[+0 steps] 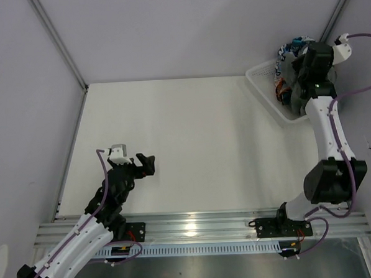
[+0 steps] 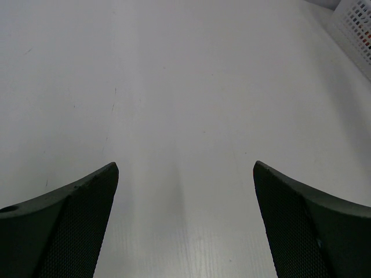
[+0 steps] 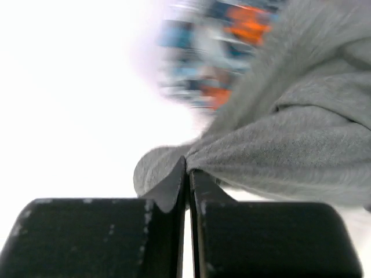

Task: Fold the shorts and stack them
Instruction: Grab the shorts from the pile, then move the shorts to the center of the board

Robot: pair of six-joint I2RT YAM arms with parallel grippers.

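My right gripper is shut on a fold of the dark grey shorts, over the white mesh basket at the far right. The patterned shorts show blurred behind the grey cloth, and their blue and white cloth sticks up above the basket in the top view. The right wrist covers most of the basket's contents. My left gripper is open and empty, low over the bare table at the near left, its fingers spread wide.
The basket's corner shows at the upper right of the left wrist view. White walls enclose the table on the left, the back and the right. An aluminium rail runs along the near edge.
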